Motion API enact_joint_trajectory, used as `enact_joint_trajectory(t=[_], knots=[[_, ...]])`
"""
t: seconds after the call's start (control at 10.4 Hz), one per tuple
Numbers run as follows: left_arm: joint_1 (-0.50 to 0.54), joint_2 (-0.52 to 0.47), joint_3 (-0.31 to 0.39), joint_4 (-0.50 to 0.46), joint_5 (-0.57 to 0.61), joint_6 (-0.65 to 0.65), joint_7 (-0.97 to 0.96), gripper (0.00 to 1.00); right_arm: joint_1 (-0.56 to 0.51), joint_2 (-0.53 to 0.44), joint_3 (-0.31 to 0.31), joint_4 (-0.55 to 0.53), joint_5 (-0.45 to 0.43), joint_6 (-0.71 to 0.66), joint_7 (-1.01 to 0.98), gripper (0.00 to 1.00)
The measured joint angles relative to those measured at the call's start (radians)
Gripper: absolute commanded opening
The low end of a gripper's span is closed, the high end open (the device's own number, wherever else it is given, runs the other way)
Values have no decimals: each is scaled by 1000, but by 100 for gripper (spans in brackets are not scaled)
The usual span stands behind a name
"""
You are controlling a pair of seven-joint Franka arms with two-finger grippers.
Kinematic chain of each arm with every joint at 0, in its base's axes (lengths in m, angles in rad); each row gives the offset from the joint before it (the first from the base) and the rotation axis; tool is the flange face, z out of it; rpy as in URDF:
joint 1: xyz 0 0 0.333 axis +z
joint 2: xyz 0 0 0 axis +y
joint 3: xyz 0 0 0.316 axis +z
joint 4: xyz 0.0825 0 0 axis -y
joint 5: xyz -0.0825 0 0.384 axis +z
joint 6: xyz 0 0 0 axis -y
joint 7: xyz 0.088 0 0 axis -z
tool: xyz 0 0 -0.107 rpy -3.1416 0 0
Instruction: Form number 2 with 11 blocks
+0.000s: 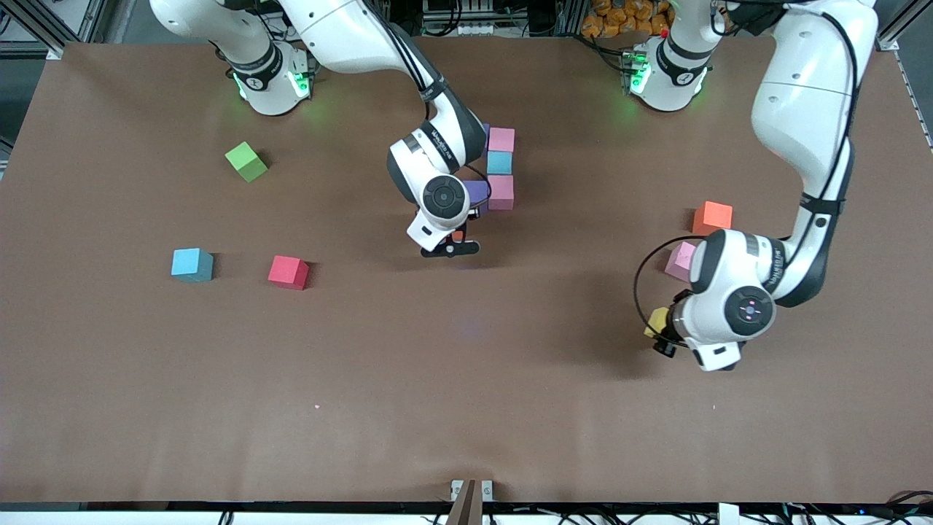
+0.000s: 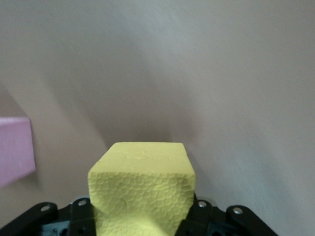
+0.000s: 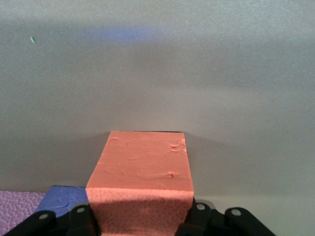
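**Two held cubes, two ways to spoil the figure**

The left gripper (image 1: pixel 660 329) pinches a yellow cube (image 2: pixel 142 189) near a loose pink cube (image 1: pixel 681 260); swinging low could knock that one. The right gripper (image 1: pixel 450 244) clamps a red-orange cube (image 3: pixel 141 179) beside the purple cube (image 1: pixel 477 193) of the started figure; a skewed release could shove its neighbours.

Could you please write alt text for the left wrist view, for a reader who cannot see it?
The left tool grips a yellow foam block seen close up, above the bare brown table. A pink block shows at the picture's edge.
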Motion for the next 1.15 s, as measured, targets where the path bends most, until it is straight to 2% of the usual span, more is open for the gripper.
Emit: enact_joint_trajectory(t=[0.29, 0.67, 1.15], knots=[[-100, -15, -14, 13, 0, 0, 45, 0, 0, 0, -1, -1, 0, 0, -23, 0], [-130, -17, -119, 14, 1, 0, 164, 0, 0, 0, -1, -3, 0, -1, -28, 0], [-195, -16, -129, 10, 11, 0, 302, 0, 0, -1, 0, -4, 0, -2, -28, 0]])
